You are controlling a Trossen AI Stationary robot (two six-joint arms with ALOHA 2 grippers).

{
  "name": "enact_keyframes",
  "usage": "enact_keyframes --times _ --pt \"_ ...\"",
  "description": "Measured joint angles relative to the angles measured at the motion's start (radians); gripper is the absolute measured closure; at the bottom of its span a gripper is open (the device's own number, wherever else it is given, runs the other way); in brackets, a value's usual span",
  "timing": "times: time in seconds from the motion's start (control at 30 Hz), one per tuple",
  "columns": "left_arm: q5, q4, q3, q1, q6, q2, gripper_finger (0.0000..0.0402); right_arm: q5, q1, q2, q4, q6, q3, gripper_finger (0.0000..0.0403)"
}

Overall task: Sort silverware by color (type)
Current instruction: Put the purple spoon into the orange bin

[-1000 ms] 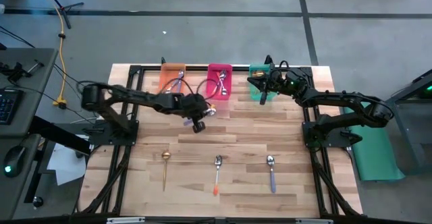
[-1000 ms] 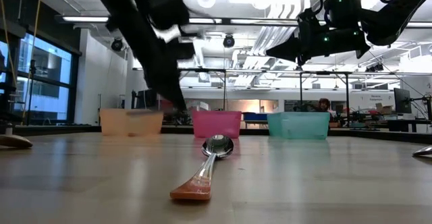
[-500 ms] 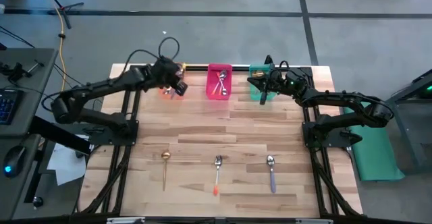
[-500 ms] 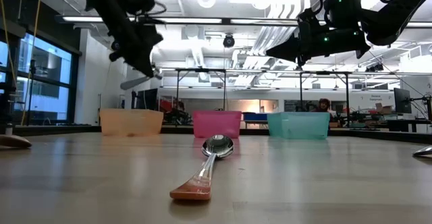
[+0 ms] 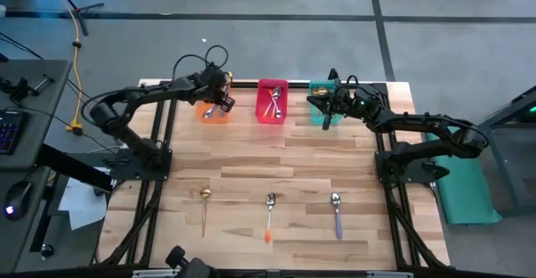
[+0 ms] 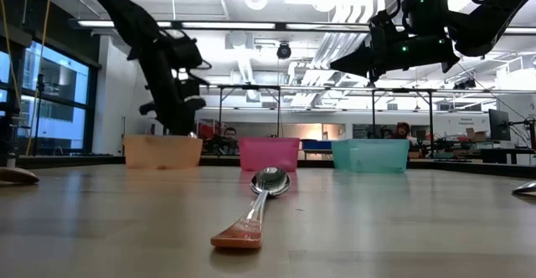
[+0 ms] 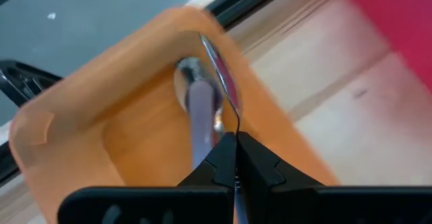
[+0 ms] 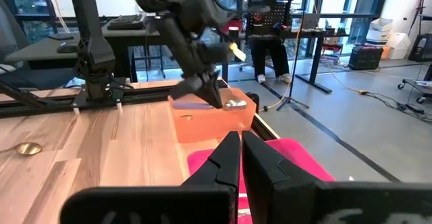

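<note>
Table (image 5: 276, 157) of pale wood planks is carrying the whole workspace, with both dark arms reaching toward its far edge. Three translucent bins are standing in a row along that edge: the orange bin (image 5: 213, 113) at the left, the pink bin (image 5: 271, 115) in the middle and the green bin (image 5: 322, 115) at the right.

The left gripper (image 5: 224, 102) is hanging over the orange bin with its fingers pressed together on the purple-handled spoon (image 7: 201, 119), whose silver bowl is pointing down into that bin in the left wrist view. The right gripper (image 5: 326, 104) is hovering above the green bin with its fingers pressed together and nothing showing between them.

Several spoons (image 5: 272, 102) are lying inside the pink bin; their handle colours cannot be told.

Three spoons are lying well apart in a row on the near part of the table, bowls toward the bins: the gold spoon (image 5: 204, 208) at the left, the orange-red-handled spoon (image 5: 270, 216) in the middle and a second purple-handled spoon (image 5: 337, 214) at the right.
</note>
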Motion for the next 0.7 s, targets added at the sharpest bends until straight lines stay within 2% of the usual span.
enact_keyframes --times 0.2,0.47,0.7 --pt "-0.002 0.012 -0.001 0.029 0.01 0.058 0.0401 0.0 0.0 0.0 0.0 -0.006 0.0 0.0402" --pt "0.023 -0.012 -0.001 0.054 -0.012 0.063 0.0398 0.0 0.0 0.0 -0.001 -0.014 0.0 0.0402" --pt "0.004 -0.053 -0.001 0.042 -0.009 -0.004 0.0374 0.0 0.0 0.0 -0.001 -0.015 0.0 0.0402"
